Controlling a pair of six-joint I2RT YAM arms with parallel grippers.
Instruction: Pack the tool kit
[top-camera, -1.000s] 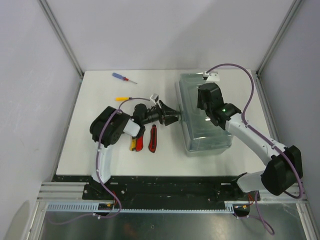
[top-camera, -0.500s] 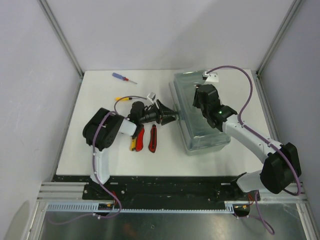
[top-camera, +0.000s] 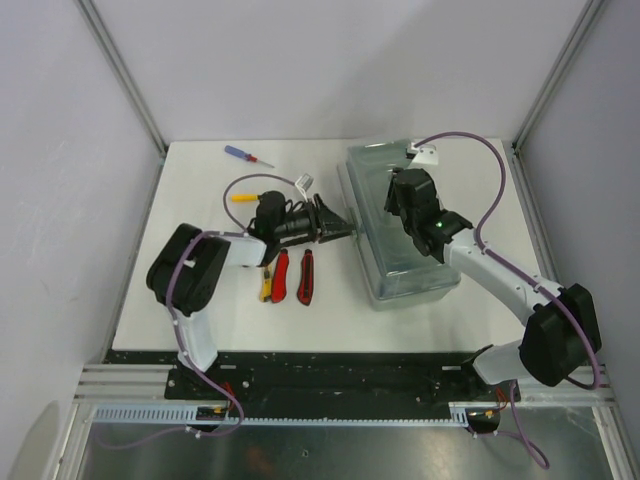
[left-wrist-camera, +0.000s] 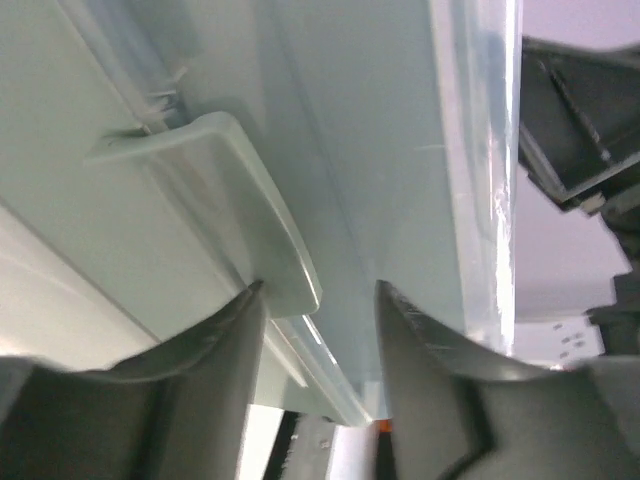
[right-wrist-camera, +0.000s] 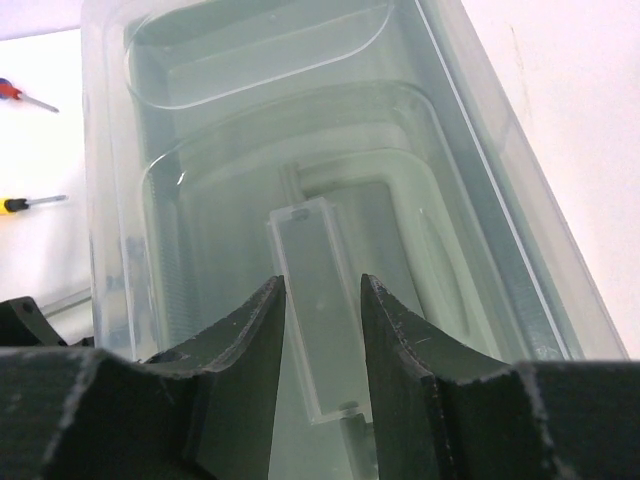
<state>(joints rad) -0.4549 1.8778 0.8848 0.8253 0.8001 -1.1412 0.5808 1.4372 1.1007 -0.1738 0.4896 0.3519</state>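
From above, you had the toolbox on the right half of the table, its cloudy lid down. The left gripper reached sideways to the box's left wall, and the right gripper hung over the lid. Neither set of jaws could be read from there. Only this view gave you all the loose tools. Red knives lay just left of the box, with a yellow-handled screwdriver and a blue-handled screwdriver farther back.

Your left wrist camera showed what the top view hid: a grey-green latch on the box's side. Its free end sat between the fingers. One finger lay against it and the other stood clear, so the jaws were apart.

Your right wrist camera looked through the translucent lid at stepped moulded shapes beneath. The fingers there straddled the lid's handle closely; whether they pinched it could not be told.
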